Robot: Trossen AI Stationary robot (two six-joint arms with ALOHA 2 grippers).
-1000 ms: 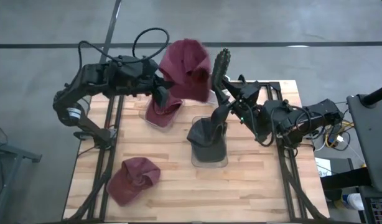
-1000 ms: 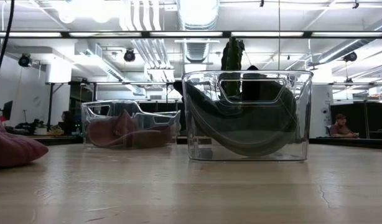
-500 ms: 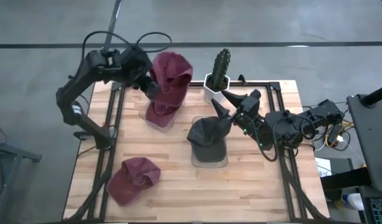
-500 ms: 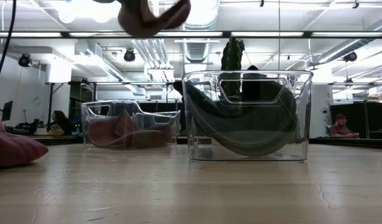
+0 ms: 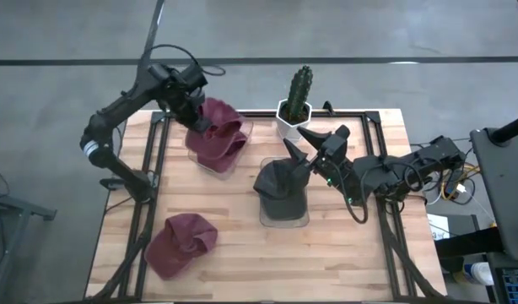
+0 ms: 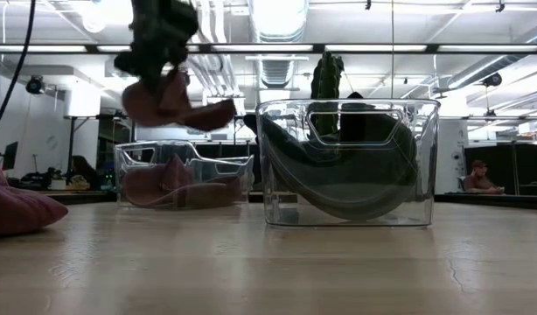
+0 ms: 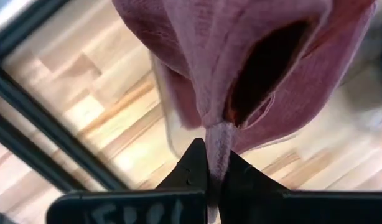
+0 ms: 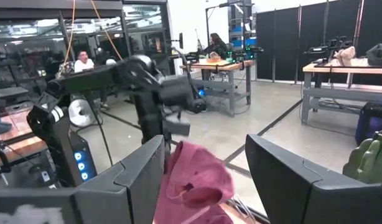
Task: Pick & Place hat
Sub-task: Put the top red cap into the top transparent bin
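A maroon hat [image 5: 218, 125] hangs from my shut left gripper [image 5: 194, 114] over the clear left bin [image 5: 240, 145] near the table's far edge. In the low view this hat [image 6: 168, 101] floats above the bin's rim [image 6: 185, 145]. A second maroon hat [image 6: 177, 185] lies inside that bin. The clear right bin [image 5: 286, 221] holds a dark grey hat [image 5: 280, 181]. A third maroon hat [image 5: 181, 243] lies flat on the table near the left front. My right gripper [image 5: 312, 145] is open and hovers beside the far side of the right bin. My left gripper pinches a narrow fold of the maroon hat's cloth [image 7: 219, 140] between its two fingers [image 7: 194, 165]. The fingers come from above, pointing down. The hat hangs slack below them, lifted clear of bin and table, its opening [image 7: 265, 62] gaping.
A cactus in a white pot [image 5: 295, 100] stands at the far edge between the arms. Black frame rails [image 5: 149, 194] run along the table's left and right sides. Bare wood [image 5: 326, 253] spreads across the near right part. People and workbenches show in the room beyond.
My left gripper has come down and moved toward the table's left, carrying the maroon hat from high above the table's middle to just over the left bin. In the low view the hat has dropped from out of sight into view above the bin.
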